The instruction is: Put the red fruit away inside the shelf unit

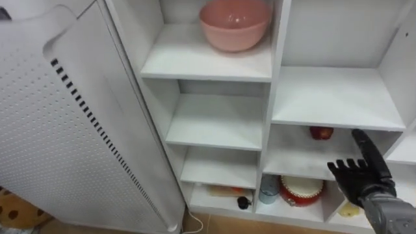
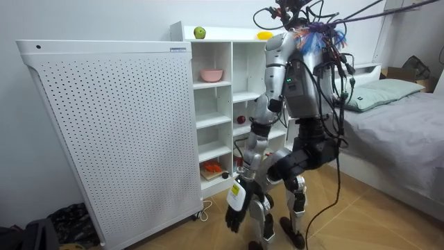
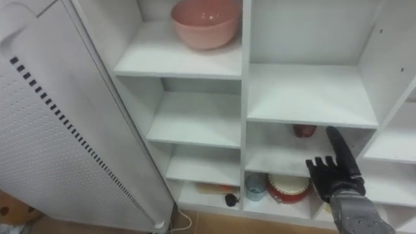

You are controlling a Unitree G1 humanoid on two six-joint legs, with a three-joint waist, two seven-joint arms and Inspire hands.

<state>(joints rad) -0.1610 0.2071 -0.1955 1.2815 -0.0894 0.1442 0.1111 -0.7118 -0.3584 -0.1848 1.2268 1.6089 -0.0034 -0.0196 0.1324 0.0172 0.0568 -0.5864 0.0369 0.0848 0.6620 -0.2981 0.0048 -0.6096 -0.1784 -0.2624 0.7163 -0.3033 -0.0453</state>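
A big white board with holes point(image 1: 58, 130) stands at the closet's point(image 1: 221, 120) left side. The robot stands in front of the closet. A pink bowl point(image 1: 234, 23) sits high in the closet's left half. The right hand point(image 1: 363, 177) is by the closet's lower right part, fingers straight and open, holding nothing. The left hand point(image 2: 234, 212) hangs low before the closet; I cannot tell its fingers. 1 red apple point(image 1: 321, 132) sits deep in the closet's right half, just above the right hand, not touching it.

Pink bowl point(image 1: 234, 24), red apple point(image 1: 321, 133), white closet point(image 1: 214, 120), white panel point(image 1: 45, 130) dotted with holes
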